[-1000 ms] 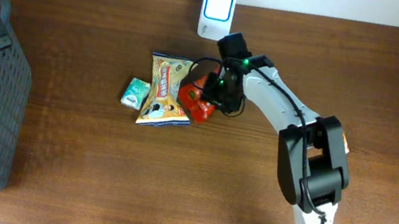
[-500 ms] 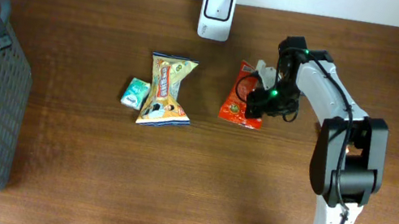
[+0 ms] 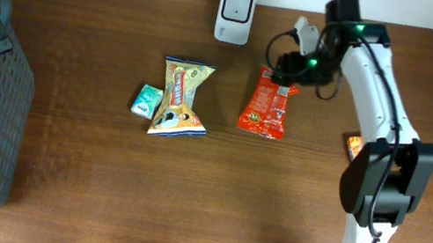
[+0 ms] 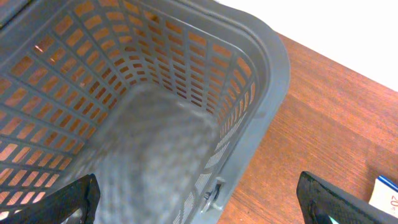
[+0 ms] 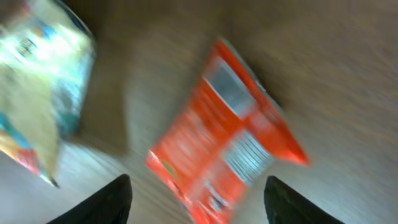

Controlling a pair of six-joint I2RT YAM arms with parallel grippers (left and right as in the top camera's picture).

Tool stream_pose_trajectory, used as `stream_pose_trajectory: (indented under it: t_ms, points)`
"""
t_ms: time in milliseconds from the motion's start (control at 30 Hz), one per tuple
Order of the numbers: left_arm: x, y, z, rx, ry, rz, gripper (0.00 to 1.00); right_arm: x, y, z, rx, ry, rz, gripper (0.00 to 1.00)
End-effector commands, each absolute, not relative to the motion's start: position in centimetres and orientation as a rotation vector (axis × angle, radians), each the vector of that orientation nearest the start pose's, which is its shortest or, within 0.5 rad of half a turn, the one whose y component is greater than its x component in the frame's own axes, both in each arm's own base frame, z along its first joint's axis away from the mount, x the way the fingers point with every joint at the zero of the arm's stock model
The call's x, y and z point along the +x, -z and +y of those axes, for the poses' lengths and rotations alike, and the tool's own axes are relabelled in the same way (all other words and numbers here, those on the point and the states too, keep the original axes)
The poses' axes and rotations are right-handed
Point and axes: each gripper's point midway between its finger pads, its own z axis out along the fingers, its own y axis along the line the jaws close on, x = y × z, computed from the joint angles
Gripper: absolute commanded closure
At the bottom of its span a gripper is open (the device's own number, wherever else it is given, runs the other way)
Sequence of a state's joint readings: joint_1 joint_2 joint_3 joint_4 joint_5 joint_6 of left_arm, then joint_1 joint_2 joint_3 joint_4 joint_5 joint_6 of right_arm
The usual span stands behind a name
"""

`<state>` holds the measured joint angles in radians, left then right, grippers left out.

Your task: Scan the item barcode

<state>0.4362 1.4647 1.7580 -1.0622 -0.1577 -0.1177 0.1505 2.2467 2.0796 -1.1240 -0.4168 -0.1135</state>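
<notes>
Judging the red packet (image 3: 265,103) light, limp and slippery (foil-like), so pinching its crimped upper end with the right hand (image 5: 198,200), spread wide and empty.

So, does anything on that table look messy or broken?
Nothing looks spilled or torn. The one oddity is the yellow snack bag, left of the red packet: it is pinched in at the middle like a bow, not lying flat. The red packet lies flat, slightly tilted.
</notes>
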Motion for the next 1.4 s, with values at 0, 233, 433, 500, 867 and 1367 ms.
stream_pose_trajectory:
  t_ms: [0, 233, 433, 500, 867, 1367]
  points:
    - [33.7, -33.4, 18.9, -0.735, -0.344, 2.236, 0.01, 47.4, -10.2, 20.4, -0.351, -0.757, 2.798, 0.33]
    - [33.7, -33.4, 18.9, -0.735, -0.344, 2.236, 0.01, 44.4, -4.6, 22.7, -0.302, -0.655, 2.961, 0.32]
    - [33.7, -33.4, 18.9, -0.735, -0.344, 2.236, 0.01, 41.9, -2.8, 16.1, -0.256, -0.200, 3.151, 0.26]
    - [33.7, -33.4, 18.9, -0.735, -0.344, 2.236, 0.01, 41.6, -2.8, 14.6, -0.267, -0.126, 3.172, 0.25]
    - [33.7, -33.4, 18.9, -0.735, -0.344, 2.236, 0.01, 44.1, -8.4, 7.6, -0.018, -0.295, 3.050, 0.16]
    - [33.7, -33.4, 18.9, -0.735, -0.344, 2.236, 0.01, 45.5, -2.6, 10.2, -0.761, -0.864, 2.762, 0.05]
